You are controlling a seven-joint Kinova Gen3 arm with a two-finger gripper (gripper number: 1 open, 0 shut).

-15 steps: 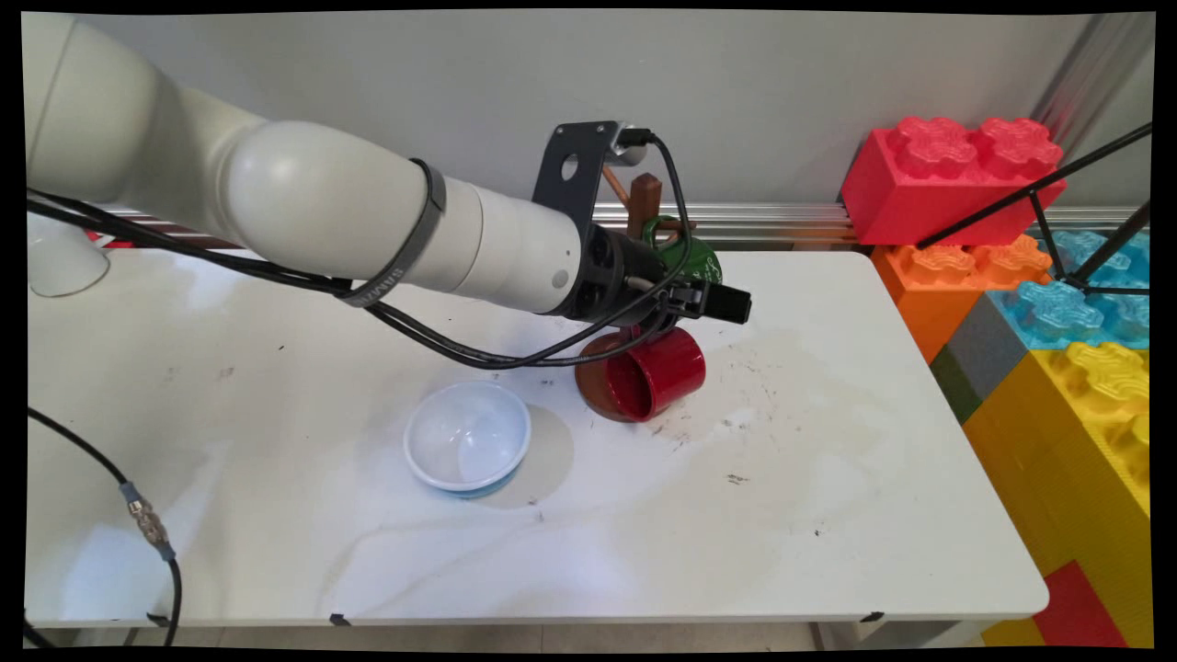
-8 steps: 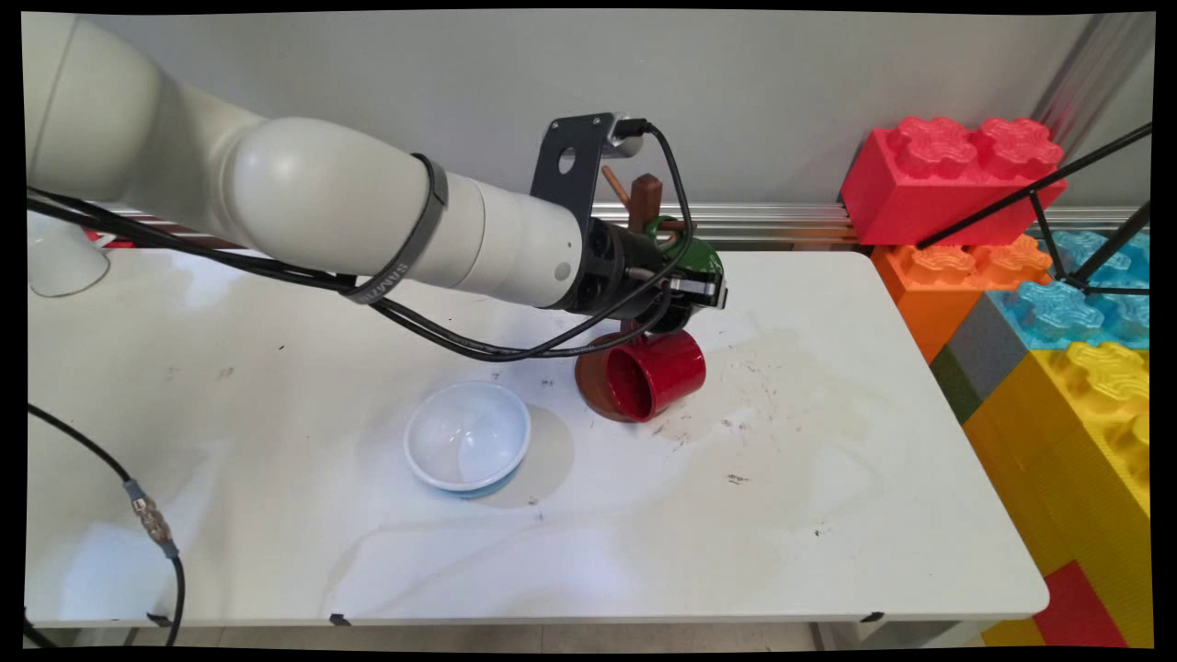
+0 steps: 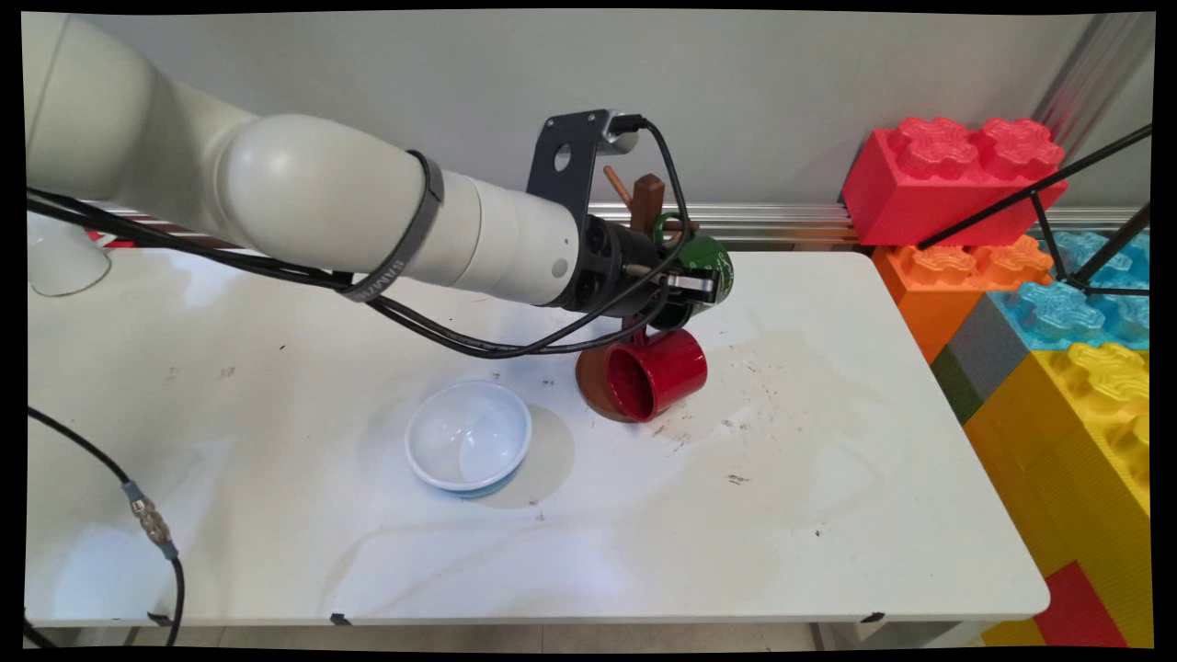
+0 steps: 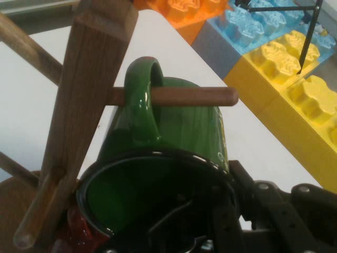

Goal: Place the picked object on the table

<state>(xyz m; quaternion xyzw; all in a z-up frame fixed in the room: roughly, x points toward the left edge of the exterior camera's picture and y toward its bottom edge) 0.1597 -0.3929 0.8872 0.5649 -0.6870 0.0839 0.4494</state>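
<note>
Two fingers (image 4: 221,221) pinching green mug (image 4: 174,137) rim

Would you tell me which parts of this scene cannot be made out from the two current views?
Green mug: main view, mostly covered by the gripper and cables; its pale marking is too small to read.
Red mug: hand view shows only a red sliver behind the mug tree post.
Mug tree base: main view, largely hidden by the red mug.
White bowl: outside the hand view.

White table (image 3: 828,515), stained: carries a white bowl (image 3: 468,437) and a wooden mug stand's base (image 3: 596,382).
</note>
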